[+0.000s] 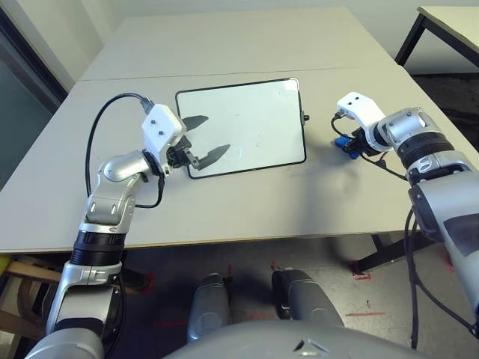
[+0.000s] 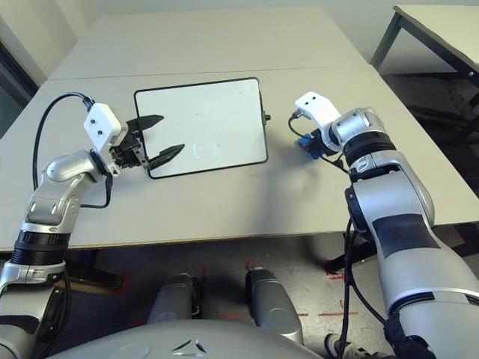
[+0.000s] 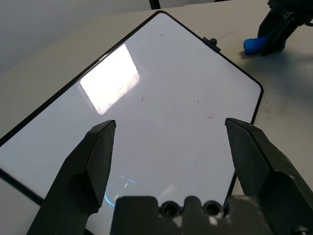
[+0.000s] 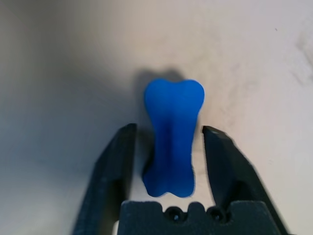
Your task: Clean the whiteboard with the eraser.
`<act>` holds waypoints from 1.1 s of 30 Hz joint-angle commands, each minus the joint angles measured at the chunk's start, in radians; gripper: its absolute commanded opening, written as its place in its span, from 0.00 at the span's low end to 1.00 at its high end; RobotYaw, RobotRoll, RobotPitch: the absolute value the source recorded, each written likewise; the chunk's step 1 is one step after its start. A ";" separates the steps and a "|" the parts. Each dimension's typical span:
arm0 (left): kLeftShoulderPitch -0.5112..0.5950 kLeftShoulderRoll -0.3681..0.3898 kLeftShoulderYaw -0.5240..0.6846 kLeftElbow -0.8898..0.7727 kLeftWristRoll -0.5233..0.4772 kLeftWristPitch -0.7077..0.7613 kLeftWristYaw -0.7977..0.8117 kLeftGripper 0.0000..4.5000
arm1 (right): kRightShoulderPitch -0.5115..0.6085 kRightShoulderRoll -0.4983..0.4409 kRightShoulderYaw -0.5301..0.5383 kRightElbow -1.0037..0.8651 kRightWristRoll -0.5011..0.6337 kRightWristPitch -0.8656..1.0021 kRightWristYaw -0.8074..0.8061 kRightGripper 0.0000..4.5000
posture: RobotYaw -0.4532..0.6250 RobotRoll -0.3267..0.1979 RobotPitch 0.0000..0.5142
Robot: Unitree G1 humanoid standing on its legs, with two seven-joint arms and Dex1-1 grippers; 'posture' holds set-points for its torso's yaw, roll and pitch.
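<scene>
The whiteboard (image 1: 251,120) stands tilted in the middle of the table, with a few faint red specks (image 3: 209,116) on it. My left gripper (image 1: 215,134) hovers open over the board's near-left part, its fingers (image 3: 93,156) spread wide above the white surface. The blue bone-shaped eraser (image 4: 173,142) lies on the table to the right of the board. My right gripper (image 4: 167,128) is down over it, open, one finger on each side with small gaps. The eraser (image 1: 343,142) is mostly hidden under that gripper in the head views.
A small black knob (image 1: 304,117) sticks out of the board's right side, between board and eraser. A second table (image 1: 449,22) stands at the back right. The table's front edge (image 1: 247,239) runs close below the board.
</scene>
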 commanded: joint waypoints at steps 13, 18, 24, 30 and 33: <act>-0.032 0.066 0.295 0.102 -0.057 0.056 0.228 1.00 | 0.295 -0.069 -0.473 -0.391 0.338 -0.416 -0.222 1.00 | 0.33 0.62 0.19; -0.060 0.079 0.345 0.251 -0.033 0.006 0.307 1.00 | 0.379 -0.020 -0.554 -0.409 0.415 -0.542 -0.253 1.00 | 0.31 0.62 0.21; -0.102 0.091 0.406 0.469 -0.027 -0.074 0.391 1.00 | 0.478 -0.012 -0.596 -0.390 0.447 -0.692 -0.290 1.00 | 0.29 0.62 0.23; -0.143 0.092 0.433 0.621 -0.025 -0.143 0.452 1.00 | 0.506 -0.008 -0.618 -0.353 0.464 -0.764 -0.330 1.00 | 0.29 0.62 0.22; -0.147 0.097 0.422 0.657 -0.016 -0.162 0.447 1.00 | 0.505 -0.004 -0.619 -0.326 0.471 -0.782 -0.334 1.00 | 0.29 0.62 0.21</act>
